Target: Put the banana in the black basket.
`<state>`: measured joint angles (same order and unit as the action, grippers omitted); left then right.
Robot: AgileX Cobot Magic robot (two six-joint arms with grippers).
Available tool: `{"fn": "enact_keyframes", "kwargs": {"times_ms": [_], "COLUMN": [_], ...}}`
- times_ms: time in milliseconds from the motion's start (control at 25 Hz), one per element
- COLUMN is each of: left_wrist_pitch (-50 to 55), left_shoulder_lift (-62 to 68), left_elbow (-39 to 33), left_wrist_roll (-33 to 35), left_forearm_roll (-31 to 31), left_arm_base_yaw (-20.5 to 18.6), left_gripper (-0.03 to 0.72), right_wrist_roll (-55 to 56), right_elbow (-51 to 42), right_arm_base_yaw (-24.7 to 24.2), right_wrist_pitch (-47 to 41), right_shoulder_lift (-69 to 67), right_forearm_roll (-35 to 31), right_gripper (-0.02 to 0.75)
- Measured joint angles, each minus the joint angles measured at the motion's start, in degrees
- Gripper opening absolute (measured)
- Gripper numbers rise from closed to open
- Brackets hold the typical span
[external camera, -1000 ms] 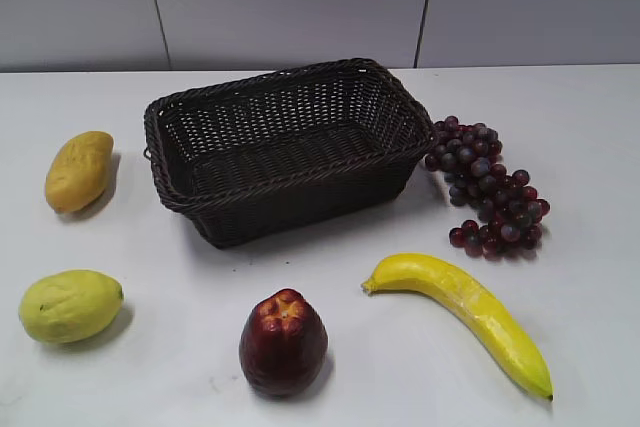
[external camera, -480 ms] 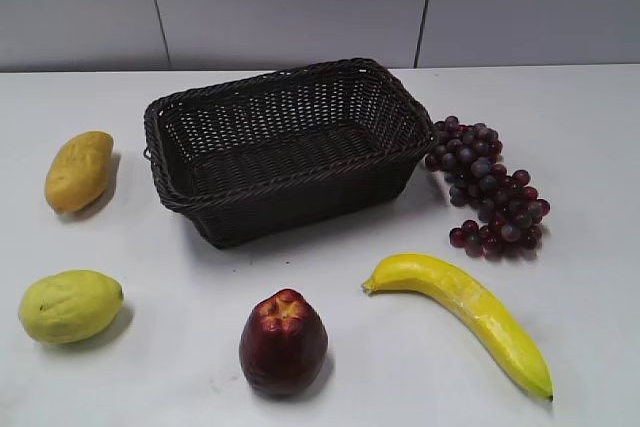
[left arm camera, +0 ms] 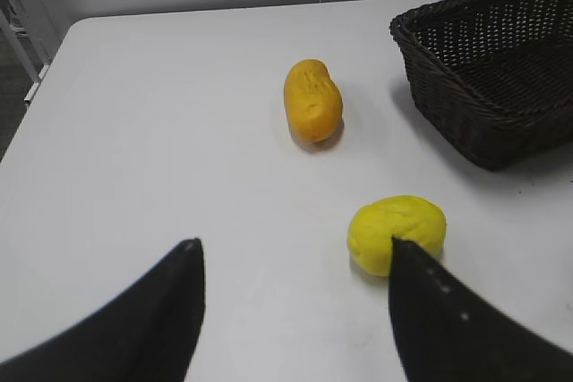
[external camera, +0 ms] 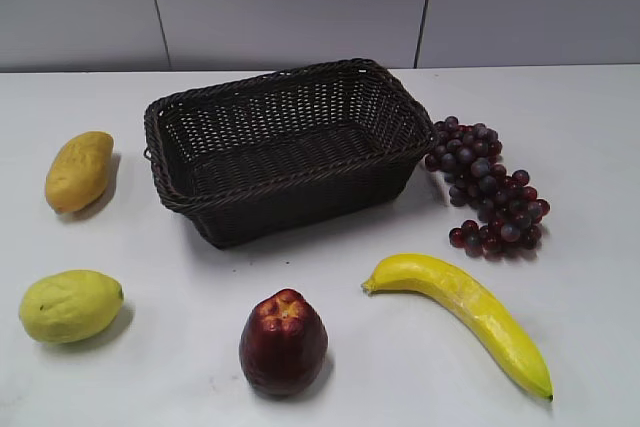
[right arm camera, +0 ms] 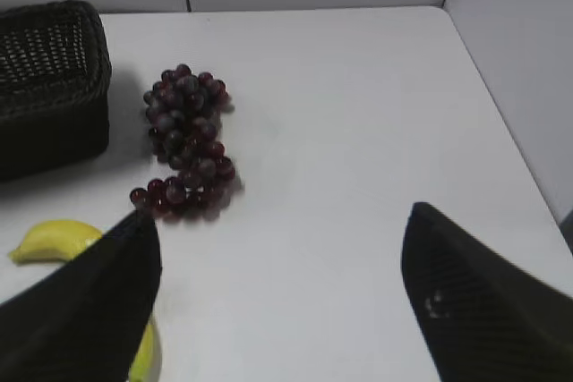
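Banana (external camera: 462,314) lies flat on the white table (external camera: 580,147), below and left of the right gripper (right arm camera: 282,266), partly hidden behind its left finger. Right gripper is spread wide, holding nothing, over bare tabletop; table edge and a wall sit to its right. Grapes (right arm camera: 183,140) lie ahead-left, beyond the banana and right of the black basket (right arm camera: 49,78). Banana's long axis runs diagonally, stem toward the basket side. Left gripper (left arm camera: 291,306) is also spread, empty, with the lemon-like fruit (left arm camera: 397,233) by its right finger.

bright yellow banana (external camera: 465,312) w/ greenish tips, dk brown-black woven basket (external camera: 285,147), dk red-purple grapes (external camera: 487,185), maroon fruit (external camera: 283,341), yellow-orange fruit (external camera: 78,170), yellow-green fruit (external camera: 70,305), white table (external camera: 580,147)
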<state>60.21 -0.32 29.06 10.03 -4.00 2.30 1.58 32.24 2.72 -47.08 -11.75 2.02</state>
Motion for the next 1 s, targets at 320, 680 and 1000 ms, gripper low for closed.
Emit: {"fn": "enact_keyframes", "kwargs": {"times_ms": [320, 680, 1000], "left_wrist_pitch": [0.0, 0.0, 0.0], "left_shoulder_lift": [0.0, 0.0, 0.0], "left_elbow": [0.0, 0.0, 0.0], "left_wrist_roll": [0.0, 0.0, 0.0], "left_forearm_roll": [0.0, 0.0, 0.0], "left_arm_base_yaw": [0.0, 0.0, 0.0], "left_gripper": [0.482, 0.482, 0.482], "right_wrist_roll": [-4.02, -9.15, -7.37], "right_elbow": [1.52, 9.18, 15.47], "right_arm_base_yaw": [0.18, 8.26, 22.6], "right_wrist_pitch": [7.76, 6.42, 6.12], "right_shoulder_lift": [-19.31, -44.39, -63.36], "right_forearm_roll": [-5.0, -7.89, -7.64], "right_gripper": [0.674, 0.659, 0.643]}}
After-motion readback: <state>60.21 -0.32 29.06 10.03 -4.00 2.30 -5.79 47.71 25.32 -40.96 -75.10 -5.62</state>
